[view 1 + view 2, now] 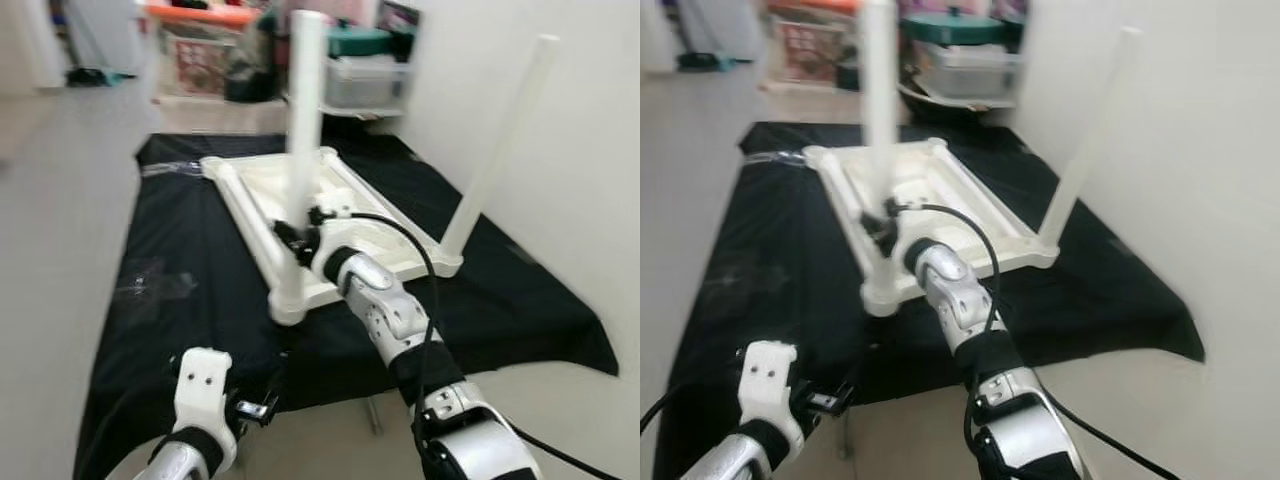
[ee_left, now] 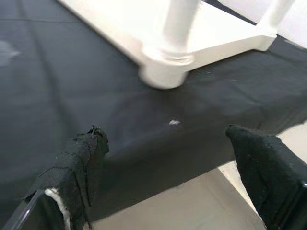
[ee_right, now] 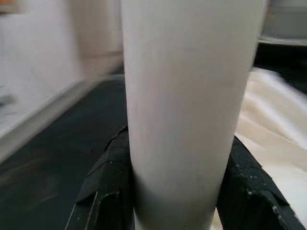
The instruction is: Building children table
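A white children's table (image 1: 236,196) lies upside down on a black cloth (image 1: 180,270). One white leg (image 1: 305,100) stands upright in the near corner socket (image 2: 165,72). My right gripper (image 1: 293,237) is shut on this leg low down. In the right wrist view the leg (image 3: 187,110) sits between the black fingers (image 3: 108,187). A second leg (image 1: 500,150) stands tilted at the right corner. My left gripper (image 2: 165,134) hovers open over the cloth's front edge, short of the table, with nothing between its fingers.
A white wall (image 1: 580,150) runs close along the right side of the cloth. Storage boxes and clutter (image 1: 365,75) stand at the back. Pale floor (image 1: 60,200) lies to the left and in front of the cloth.
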`<state>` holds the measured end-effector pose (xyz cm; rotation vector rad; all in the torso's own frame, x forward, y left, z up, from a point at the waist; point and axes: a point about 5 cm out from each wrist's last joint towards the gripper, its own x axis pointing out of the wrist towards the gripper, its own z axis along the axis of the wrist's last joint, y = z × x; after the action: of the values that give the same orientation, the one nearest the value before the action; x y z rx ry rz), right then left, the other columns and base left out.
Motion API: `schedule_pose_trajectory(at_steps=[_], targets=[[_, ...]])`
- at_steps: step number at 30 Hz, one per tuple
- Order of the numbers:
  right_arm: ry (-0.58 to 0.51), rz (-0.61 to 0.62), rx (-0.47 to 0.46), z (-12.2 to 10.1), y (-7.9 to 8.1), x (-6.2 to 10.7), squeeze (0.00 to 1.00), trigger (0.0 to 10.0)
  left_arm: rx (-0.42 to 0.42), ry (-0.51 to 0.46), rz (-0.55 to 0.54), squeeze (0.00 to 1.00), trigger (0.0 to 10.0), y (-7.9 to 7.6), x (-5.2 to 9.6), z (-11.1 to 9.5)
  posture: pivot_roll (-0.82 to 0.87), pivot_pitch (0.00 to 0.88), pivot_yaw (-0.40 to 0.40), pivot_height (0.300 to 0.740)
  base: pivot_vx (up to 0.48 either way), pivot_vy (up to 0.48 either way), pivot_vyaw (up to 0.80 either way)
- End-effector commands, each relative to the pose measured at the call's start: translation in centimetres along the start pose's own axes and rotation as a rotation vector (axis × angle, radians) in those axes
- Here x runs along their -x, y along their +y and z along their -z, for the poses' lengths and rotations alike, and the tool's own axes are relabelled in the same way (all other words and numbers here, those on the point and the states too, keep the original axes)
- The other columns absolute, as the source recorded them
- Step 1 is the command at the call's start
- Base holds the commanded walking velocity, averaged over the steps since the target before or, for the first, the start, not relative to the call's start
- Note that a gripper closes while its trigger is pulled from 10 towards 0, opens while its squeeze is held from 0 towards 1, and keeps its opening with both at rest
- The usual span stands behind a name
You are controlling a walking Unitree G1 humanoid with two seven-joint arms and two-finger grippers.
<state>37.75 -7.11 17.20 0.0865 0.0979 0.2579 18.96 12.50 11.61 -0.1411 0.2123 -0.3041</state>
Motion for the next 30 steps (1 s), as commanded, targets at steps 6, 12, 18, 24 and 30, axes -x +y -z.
schedule_pose_trajectory(at_steps=[6, 12, 18, 24, 30], targets=[[0.048, 0.117, -0.078, 2.4, -2.2, 2.1, 1.0, 10.0, 0.016, 0.028, 0.008, 0.0, 10.0, -0.1, 0.0, 0.6, 0.16, 0.0, -0.131, 0.74, 0.0, 0.0, 0.0], [-0.036, 0.0, -0.088, -0.2, -1.3, 1.0, 1.0, 10.0, 0.016, 0.028, 0.009, 0.0, 10.0, 0.0, -0.1, 0.6, 0.17, 0.0, -0.135, 0.74, 0.0, 0.0, 0.0], [-0.115, -0.518, -0.191, -4.1, -1.0, 0.1, 0.0, 10.0, 0.026, 0.023, 0.004, 0.0, 10.0, 0.0, -0.2, 0.6, 0.18, 0.0, -0.153, 0.74, 0.0, 0.0, 0.0], [-0.085, -0.621, -0.109, -3.8, -1.3, 0.2, 0.0, 10.0, 0.027, 0.019, 0.008, 0.0, 10.0, -0.2, -0.3, 0.6, 0.19, 0.0, -0.158, 0.74, 0.0, 0.0, 0.0], [-0.026, -0.708, -0.021, -2.1, 0.2, 0.0, 0.0, 10.0, 0.027, 0.014, 0.01, 0.0, 10.0, -0.2, -0.3, 0.5, 0.19, 0.0, -0.165, 0.74, 0.0, 0.0, 0.0]])
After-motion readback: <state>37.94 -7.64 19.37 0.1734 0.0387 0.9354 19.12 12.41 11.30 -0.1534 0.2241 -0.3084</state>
